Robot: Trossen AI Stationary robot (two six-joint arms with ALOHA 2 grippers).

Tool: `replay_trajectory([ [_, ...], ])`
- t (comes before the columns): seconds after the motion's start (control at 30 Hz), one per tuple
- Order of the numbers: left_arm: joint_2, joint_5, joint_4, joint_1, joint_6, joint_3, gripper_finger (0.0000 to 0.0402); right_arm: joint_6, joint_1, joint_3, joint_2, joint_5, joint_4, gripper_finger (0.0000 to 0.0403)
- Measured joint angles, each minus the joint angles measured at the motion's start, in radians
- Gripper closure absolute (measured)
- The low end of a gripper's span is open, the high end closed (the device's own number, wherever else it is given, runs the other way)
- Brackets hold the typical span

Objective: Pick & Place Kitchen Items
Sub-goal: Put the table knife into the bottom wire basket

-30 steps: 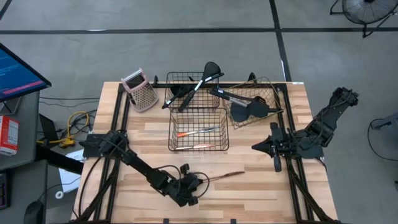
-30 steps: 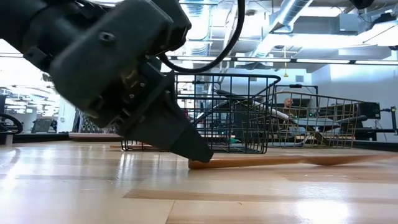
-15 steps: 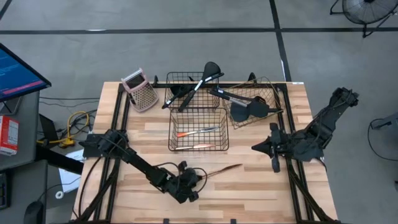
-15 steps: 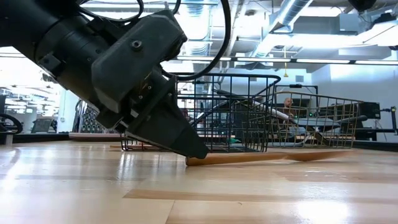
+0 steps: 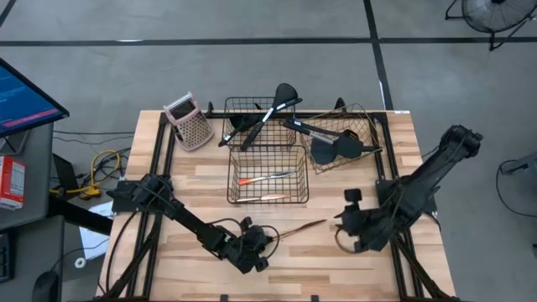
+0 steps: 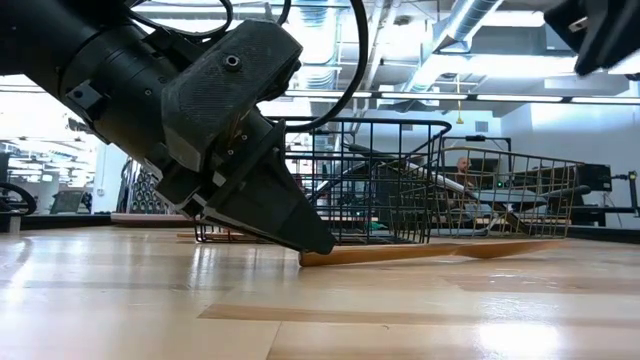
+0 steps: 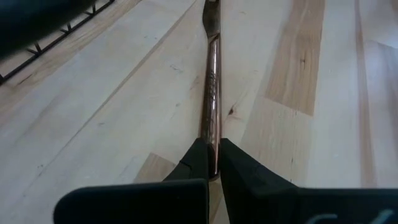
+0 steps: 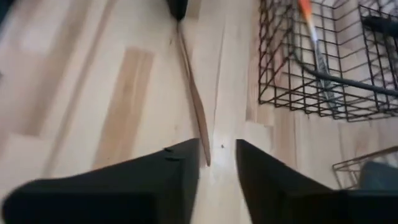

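- Your left gripper [image 7: 211,163] pinches the copper utensil [image 7: 213,87] by its handle end on the table [image 5: 336,264].
- Your right gripper [image 8: 216,160] is still moving, slightly spread, well above the table and short of the utensil's far tip.

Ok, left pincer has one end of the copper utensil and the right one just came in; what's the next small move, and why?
Probably ease the right pincer down and forward over the free tip of the copper utensil and close. The left pincer is shut on the other end, the tip lies below and ahead of the right one's parted fingers, and it looks like a handover toward the baskets.
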Motion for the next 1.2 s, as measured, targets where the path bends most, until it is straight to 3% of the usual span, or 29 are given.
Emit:
replay_trajectory([
  [0.2, 0.000, 0.003, 0.002, 0.000, 0.000, 0.000, 0.0401, -0.141, -0.002, -0.020, 0.135, 0.007, 0.051, 0.0223],
  [0.37, 0.000, 0.006, 0.005, 0.000, 0.001, 0.000, 0.0401, -0.190, -0.001, -0.120, 0.195, 0.009, 0.279, 0.0175],
  [0.87, 0.000, 0.008, 0.012, -0.001, 0.003, -0.001, 0.0402, -0.255, -0.107, -0.511, 0.208, -0.018, 0.886, 0.0193],
  [1.2, 0.000, 0.015, 0.019, 0.004, 0.003, -0.001, 0.0401, -0.309, -0.189, -0.629, 0.228, -0.064, 1.051, 0.0208],
])
